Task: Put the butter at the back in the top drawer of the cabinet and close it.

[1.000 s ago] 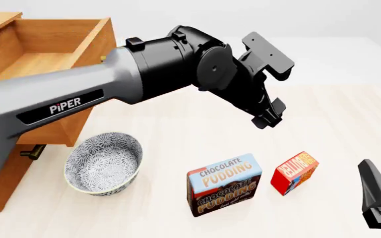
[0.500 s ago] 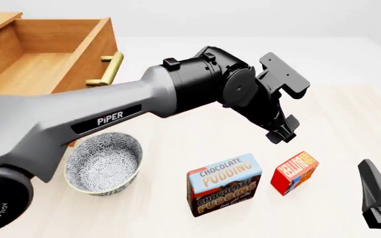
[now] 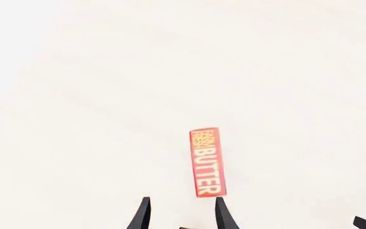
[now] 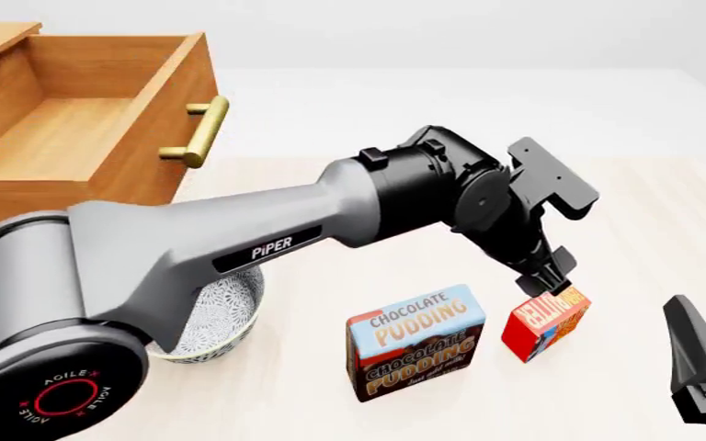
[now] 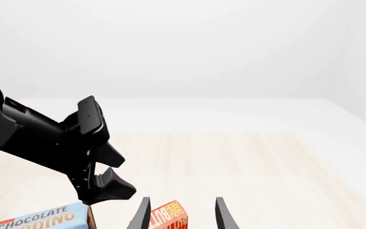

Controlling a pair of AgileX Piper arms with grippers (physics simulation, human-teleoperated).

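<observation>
Left gripper (image 4: pixel 552 276) hovers open right above the butter (image 4: pixel 546 321). Right gripper (image 5: pixel 181 215) waits nearby, fingers spread, empty.

The butter (image 3: pixel 208 162) lies on the pale table (image 3: pixel 106 95), just beyond the parted fingers (image 3: pixel 224 215).

Left arm (image 4: pixel 328 220) swung down; its fingers (image 4: pixel 554 273) now over butter (image 4: pixel 547 321)
</observation>
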